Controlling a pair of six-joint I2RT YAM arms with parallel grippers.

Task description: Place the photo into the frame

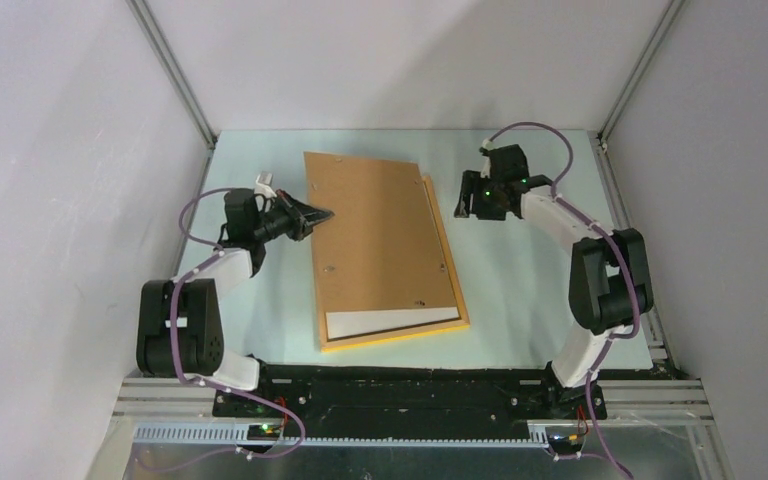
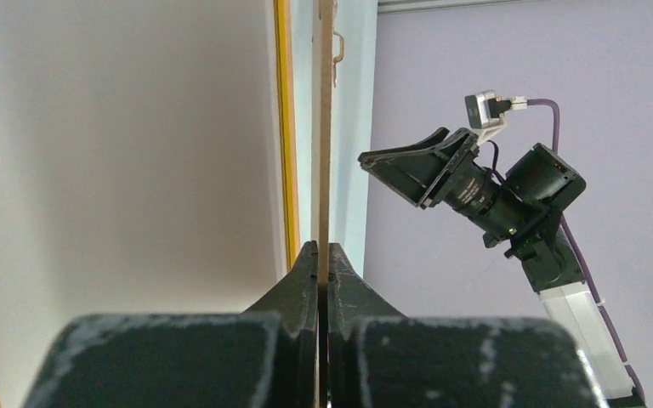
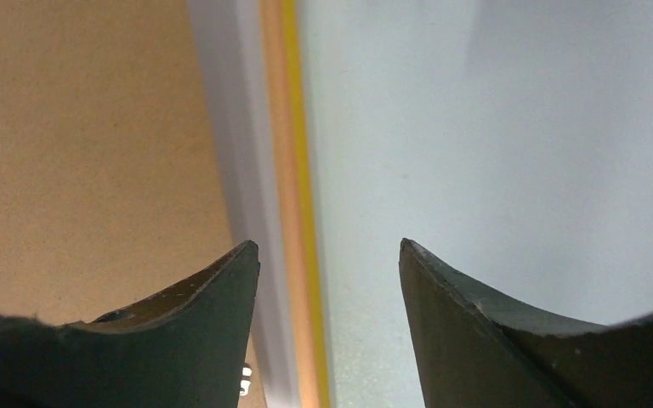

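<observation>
Your photo point(image 1: 390, 322) apparently lies face-down in the frame point(image 1: 410, 336); left claw point(image 1: 327, 214) pinches the skewed backing board point(image 1: 380, 235), right claw point(image 1: 464, 206) released; seating remains.

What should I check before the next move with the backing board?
1. Left gripper shut on the backing board edge: ok.
2. Right gripper open, holding nothing: ok.
3. Board lying square over the frame: not ok, it sits skewed.
4. Photo inside the frame: a white strip shows at the near end; fully seated, cannot tell.
5. Photo's picture side facing down: cannot tell.
</observation>
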